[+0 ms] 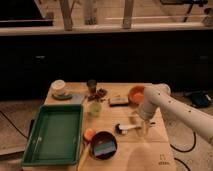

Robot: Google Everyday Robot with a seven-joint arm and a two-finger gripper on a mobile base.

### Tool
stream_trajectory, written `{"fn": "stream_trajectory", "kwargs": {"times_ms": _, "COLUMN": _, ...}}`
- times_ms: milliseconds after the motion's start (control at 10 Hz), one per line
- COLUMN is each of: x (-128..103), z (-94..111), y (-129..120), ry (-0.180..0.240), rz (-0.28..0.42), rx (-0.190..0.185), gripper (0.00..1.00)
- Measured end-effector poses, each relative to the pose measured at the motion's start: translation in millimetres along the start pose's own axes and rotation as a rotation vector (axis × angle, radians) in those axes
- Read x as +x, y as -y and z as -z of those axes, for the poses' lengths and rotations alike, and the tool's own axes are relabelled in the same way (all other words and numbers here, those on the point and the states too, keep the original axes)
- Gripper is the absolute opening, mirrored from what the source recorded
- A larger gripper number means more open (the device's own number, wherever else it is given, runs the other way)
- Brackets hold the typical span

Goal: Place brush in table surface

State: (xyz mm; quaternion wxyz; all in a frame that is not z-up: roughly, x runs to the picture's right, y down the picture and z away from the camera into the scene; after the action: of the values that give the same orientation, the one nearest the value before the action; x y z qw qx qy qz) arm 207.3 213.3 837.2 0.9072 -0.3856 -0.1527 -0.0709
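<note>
we see the brush (126, 128) lying on the table surface (146, 153), its black head just beside the dark bowl (94, 141). the gripper (144, 128) stands at the white handle's end, well right of the green tray (55, 132).

Matt claw (144, 129) above the wooden table surface (145, 152), well right of glossy plastic tray (54, 108).

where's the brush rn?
In the camera view, the brush is just right of the dark bowl, mid-right of the table surface, its white handle reaching the gripper.
</note>
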Motion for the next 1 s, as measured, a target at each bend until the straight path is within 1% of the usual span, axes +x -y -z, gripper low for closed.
{"fn": "stream_trajectory", "kwargs": {"times_ms": 200, "x": 0.0, "z": 0.5, "y": 1.3, "ry": 0.008, "rz": 0.000, "rx": -0.002, "gripper": 0.80}}
{"fn": "stream_trajectory", "kwargs": {"times_ms": 1000, "x": 0.3, "z": -0.4, "y": 0.9, "ry": 0.010, "rz": -0.001, "rx": -0.004, "gripper": 0.80}}
